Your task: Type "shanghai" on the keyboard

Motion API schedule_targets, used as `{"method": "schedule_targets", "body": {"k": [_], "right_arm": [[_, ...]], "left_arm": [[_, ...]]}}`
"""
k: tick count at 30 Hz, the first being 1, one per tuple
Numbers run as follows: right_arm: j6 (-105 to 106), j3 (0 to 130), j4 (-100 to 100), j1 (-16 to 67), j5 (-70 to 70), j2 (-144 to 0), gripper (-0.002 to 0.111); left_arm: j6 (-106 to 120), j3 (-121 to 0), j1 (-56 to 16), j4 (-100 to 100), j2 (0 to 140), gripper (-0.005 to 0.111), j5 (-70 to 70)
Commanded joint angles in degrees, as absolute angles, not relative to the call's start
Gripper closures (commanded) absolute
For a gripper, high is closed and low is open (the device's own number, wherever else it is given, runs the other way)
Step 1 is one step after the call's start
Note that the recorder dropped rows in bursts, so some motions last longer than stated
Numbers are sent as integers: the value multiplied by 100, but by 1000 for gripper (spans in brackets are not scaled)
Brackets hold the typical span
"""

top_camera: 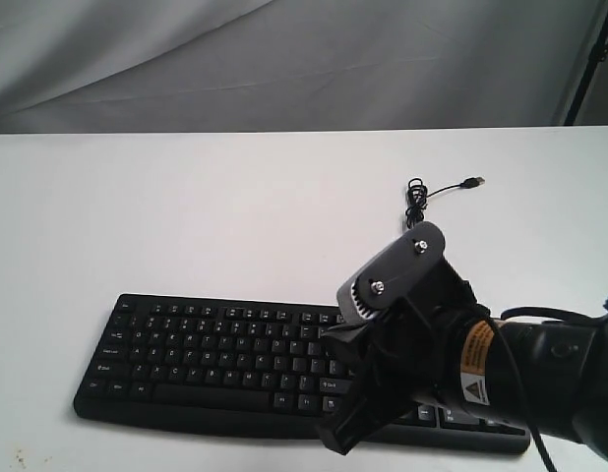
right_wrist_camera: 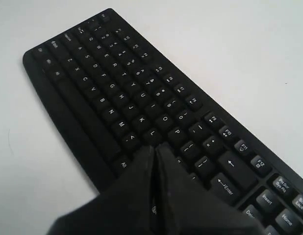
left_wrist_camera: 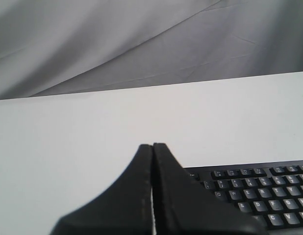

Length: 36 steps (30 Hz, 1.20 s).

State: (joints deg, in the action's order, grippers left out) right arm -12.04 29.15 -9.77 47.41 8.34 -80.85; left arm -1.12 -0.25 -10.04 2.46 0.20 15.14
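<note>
1. The black keyboard [top_camera: 215, 354] lay flat on the white table [top_camera: 235, 216], its cable [top_camera: 419, 195] bundled behind it.
2. The right gripper [right_wrist_camera: 155, 148], fingers pressed together and empty, pointed at the keys near L.
3. The left gripper [left_wrist_camera: 152, 146], likewise closed on nothing, sat beside the keyboard's corner.

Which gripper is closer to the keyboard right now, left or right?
Right. The right gripper hangs with shut tips over the keyboard, near its L key. The left gripper, also shut, hangs off the keyboard's end, above the table.

white table [top_camera: 235, 197] before a creased grey cloth backdrop [top_camera: 284, 59].
</note>
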Motion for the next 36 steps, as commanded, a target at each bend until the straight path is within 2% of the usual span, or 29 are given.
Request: {"method": "schedule_targets", "body": {"k": [1, 6, 10, 16, 20, 25, 32, 36], "right_arm": [[-1230, 2845, -1035, 4743, 875, -7858, 108], [-1230, 2280, -967, 4743, 835, -6761, 108], [-1193, 1475, -994, 4379, 835, -4907, 108], [-1185, 97, -1265, 2006, 835, -1879, 108], [-1213, 0, -1265, 1193, 529, -438, 108], [-1213, 0, -1265, 1196, 430, -231, 108], [-1241, 0, -1167, 1196, -1019, -38, 108], [-1241, 0, -1180, 1196, -1230, 0, 108]], "left_arm": [[-128, 0, -1024, 251, 0, 107, 1487], [-128, 0, -1024, 251, 0, 107, 1487], [-128, 0, -1024, 251, 0, 107, 1487], [-128, 0, -1024, 251, 0, 107, 1487], [-128, 0, -1024, 251, 0, 107, 1487], [-128, 0, -1024, 251, 0, 107, 1487], [-128, 0, -1024, 251, 0, 107, 1487], [-128, 0, -1024, 251, 0, 107, 1487]]}}
